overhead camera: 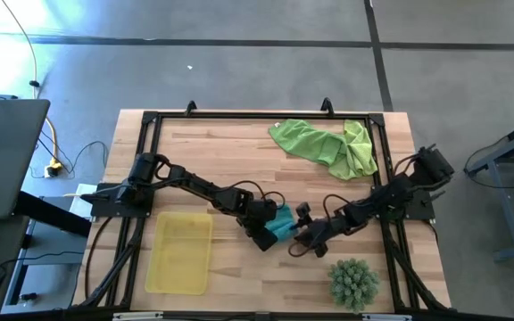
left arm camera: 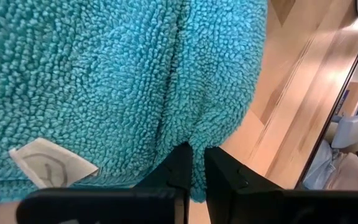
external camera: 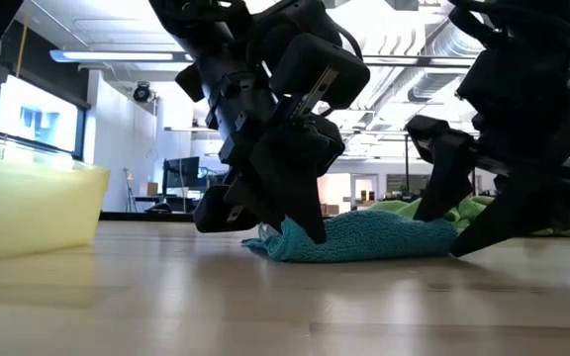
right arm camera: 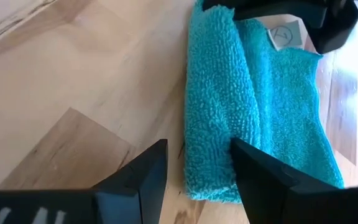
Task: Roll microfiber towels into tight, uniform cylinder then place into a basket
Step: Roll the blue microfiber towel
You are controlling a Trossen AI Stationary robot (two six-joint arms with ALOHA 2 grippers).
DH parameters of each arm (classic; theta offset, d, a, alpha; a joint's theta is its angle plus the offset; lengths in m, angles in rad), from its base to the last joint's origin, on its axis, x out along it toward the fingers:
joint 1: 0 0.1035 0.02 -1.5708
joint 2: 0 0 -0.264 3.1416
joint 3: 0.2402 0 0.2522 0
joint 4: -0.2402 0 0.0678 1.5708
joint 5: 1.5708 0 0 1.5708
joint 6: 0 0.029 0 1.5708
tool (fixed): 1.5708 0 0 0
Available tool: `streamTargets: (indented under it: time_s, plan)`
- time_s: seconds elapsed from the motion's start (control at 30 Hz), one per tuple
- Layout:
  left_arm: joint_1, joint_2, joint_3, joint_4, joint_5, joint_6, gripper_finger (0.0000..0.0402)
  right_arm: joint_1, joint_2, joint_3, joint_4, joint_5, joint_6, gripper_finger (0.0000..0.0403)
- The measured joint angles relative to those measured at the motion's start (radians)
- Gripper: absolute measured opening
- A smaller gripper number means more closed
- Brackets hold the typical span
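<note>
The teal towel (overhead camera: 282, 223) lies partly folded on the table's middle, with a white label (left arm camera: 48, 163) showing. My left gripper (overhead camera: 269, 232) is down on the towel's left end, shut on it (left arm camera: 197, 180). My right gripper (overhead camera: 303, 239) is open at the towel's right end. In the right wrist view its fingers (right arm camera: 197, 180) stand around the thick folded edge (right arm camera: 210, 124). Two lime green towels (overhead camera: 328, 147) lie bunched at the far right. The yellow basket (overhead camera: 181, 252) stands at the near left. My left gripper pinches a puckered fold at the teal towel's edge (left arm camera: 199, 149) between its two fingers. The fingers come slanting down from the table's left. The towel lies on the table (external camera: 364, 242). My right gripper: one finger (right arm camera: 260, 174) overlaps the towel's end; I cannot tell whether it touches.
A spiky green ball plant (overhead camera: 353, 283) stands at the near right, close in front of my right gripper. A black frame (overhead camera: 239, 116) runs around the tabletop. Bare wood shows between the basket and the teal towel.
</note>
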State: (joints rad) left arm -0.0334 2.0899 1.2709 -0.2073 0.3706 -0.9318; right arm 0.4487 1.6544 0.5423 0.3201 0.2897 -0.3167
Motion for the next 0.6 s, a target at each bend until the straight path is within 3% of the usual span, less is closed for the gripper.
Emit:
streamTargets:
  time_s: [0.27,0.6]
  plan:
    - [0.0,0.0,0.0,-0.001,0.005,0.02,0.0019,-0.036,0.046,0.003,0.007,-0.017,0.078,0.015]
    - [0.002,0.0,0.0,-0.005,0.012,0.157,0.0022,-0.049,0.057,0.004,-0.018,-0.023,0.249,0.0072]
